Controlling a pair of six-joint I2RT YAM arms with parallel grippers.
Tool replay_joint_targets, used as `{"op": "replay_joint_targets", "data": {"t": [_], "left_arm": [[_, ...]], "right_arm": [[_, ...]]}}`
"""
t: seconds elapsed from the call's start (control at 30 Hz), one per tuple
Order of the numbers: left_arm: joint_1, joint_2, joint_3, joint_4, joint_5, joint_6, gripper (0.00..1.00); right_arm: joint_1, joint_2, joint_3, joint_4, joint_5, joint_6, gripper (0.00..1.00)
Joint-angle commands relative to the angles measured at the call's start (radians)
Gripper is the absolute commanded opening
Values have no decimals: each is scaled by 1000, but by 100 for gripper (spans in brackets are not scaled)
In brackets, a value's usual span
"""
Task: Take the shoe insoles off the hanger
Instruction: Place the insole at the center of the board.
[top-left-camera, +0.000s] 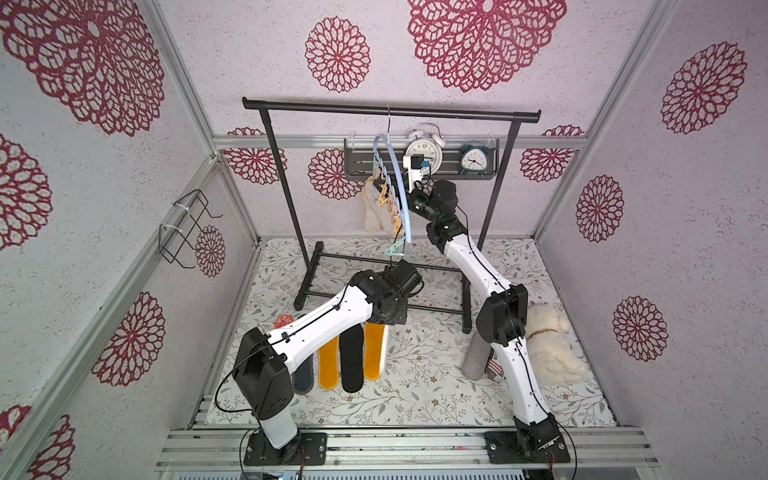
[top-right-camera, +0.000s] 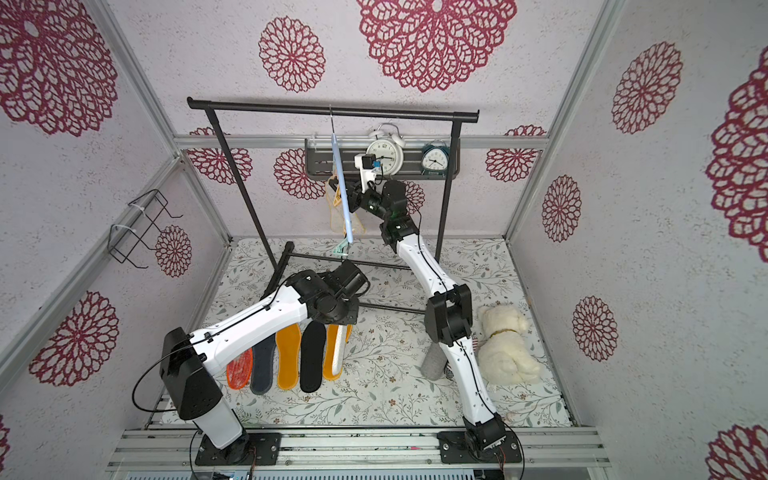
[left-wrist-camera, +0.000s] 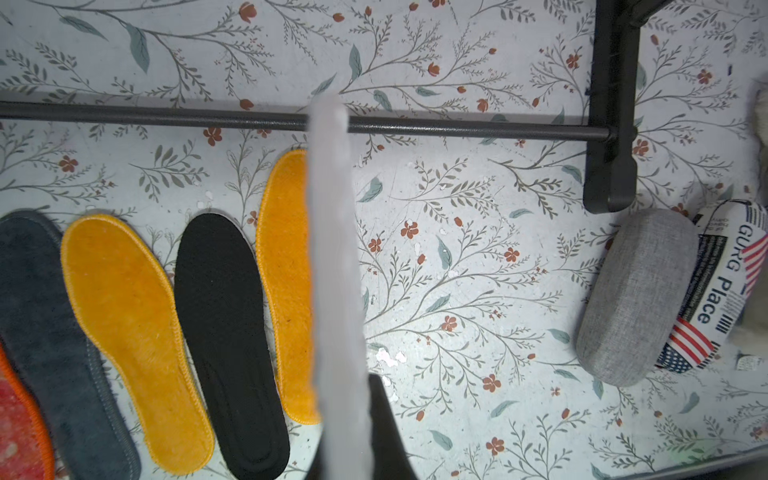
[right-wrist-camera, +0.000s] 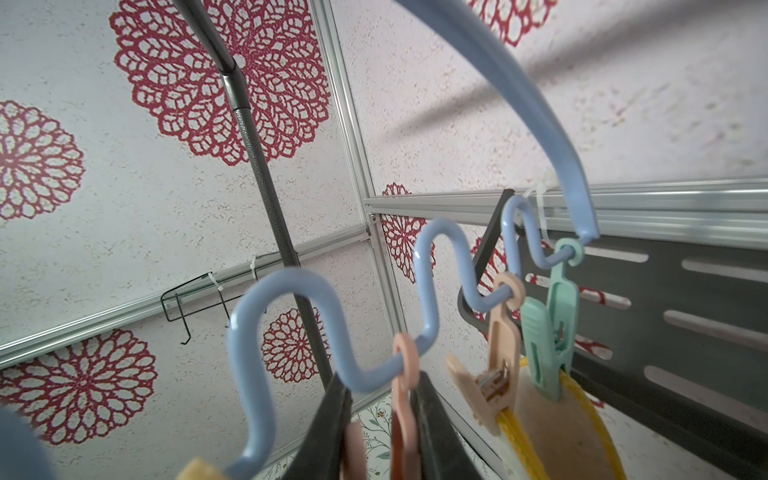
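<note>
Currently five insoles lie side by side on the near left of the surface (top-left-camera: 436, 374), partly under the left arm: a red insole (top-right-camera: 240, 370) furthest left, then a grey insole (top-right-camera: 264, 363), a yellow insole (top-right-camera: 288, 357), a black insole (top-right-camera: 312, 357) and a second yellow insole (top-right-camera: 332, 353). The left jaws are shut on a pale insole (left-wrist-camera: 332, 249), which hangs edge-on just right of that row; whether its tip touches the surface I cannot tell. The hanger (top-left-camera: 405, 199) hangs by its hook from the rack (top-left-camera: 390, 109) at the far centre, turned nearly edge-on in both top views. Clipped insoles (top-left-camera: 372, 208), yellow-edged, dangle at its far end, held by a mint pin (right-wrist-camera: 540, 340) and a beige pin (right-wrist-camera: 498, 332). The right arm reaches up to the hanger's wavy bar (right-wrist-camera: 291, 291), and the right jaws stand narrow, closed on a pink pin (right-wrist-camera: 405, 365) dangling from it. A plush dog (top-left-camera: 548, 345) and a grey case (top-left-camera: 473, 359) lie near right.
</note>
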Motion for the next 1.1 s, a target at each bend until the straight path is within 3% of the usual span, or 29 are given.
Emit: {"op": "replay_joint_targets", "data": {"t": [0.0, 0.23, 0.53, 1.07], "left_arm": [[6, -18, 2, 29, 21, 48, 2], [14, -73, -58, 78, 9, 33, 1], [82, -191, -256, 245, 114, -51, 1], [89, -143, -413, 404, 245, -115, 1]], "right_arm": [[-6, 11, 16, -38, -18, -10, 14], [-5, 16, 15, -35, -16, -14, 14], [-9, 18, 16, -29, -14, -13, 14], [-16, 22, 15, -26, -19, -9, 14]]}}
